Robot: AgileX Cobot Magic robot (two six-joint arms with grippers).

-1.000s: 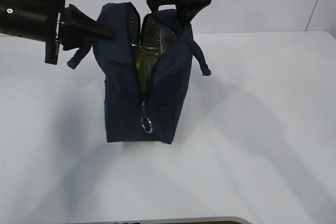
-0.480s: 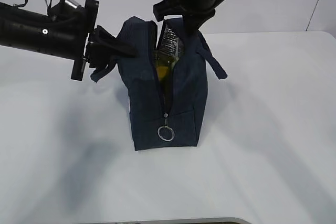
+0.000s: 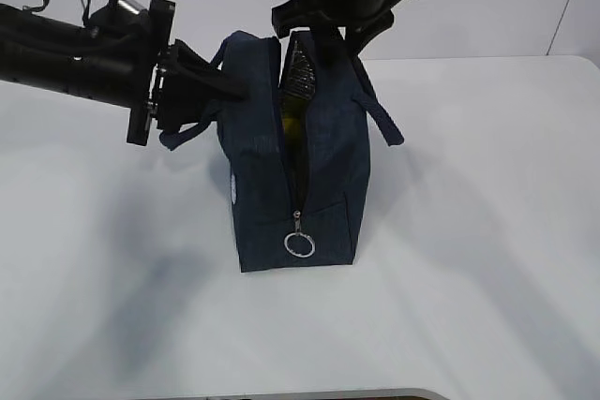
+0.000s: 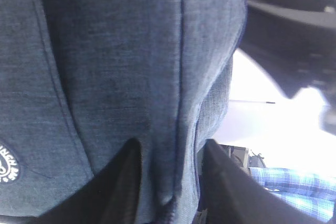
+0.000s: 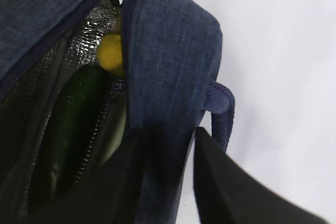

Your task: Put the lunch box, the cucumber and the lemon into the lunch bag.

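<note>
The lunch bag (image 3: 295, 185) stands upright on the white table (image 3: 487, 231), with its top zip open along most of its length and the metal ring pull (image 3: 298, 244) hanging low on the near end. Through the opening, the right wrist view shows the silver lining (image 5: 100, 24) and two things inside: one cucumber (image 5: 73, 124), dark green, lying along the length of the bag, and one lemon (image 5: 111, 55), yellow, just beside the bag's wall at the end of the cucumber. The lunch box cannot be made out in any view; only a pale green edge shows beside the cucumber, and I cannot tell what it is. There is one bag with two handles; the right handle (image 3: 380, 114) hangs down the side, apart from the grippers. The left gripper (image 4: 170, 182) is opening on a fold of the bag's left wall near the top edge, with the fabric still between its two fingers (image 4: 113, 182). The right gripper (image 5: 170, 182) is opening on the right wall of the bag at the rim in the same way, one finger inside and one outside. A small white round logo (image 3: 232, 188) is on the left side of the bag.
</note>
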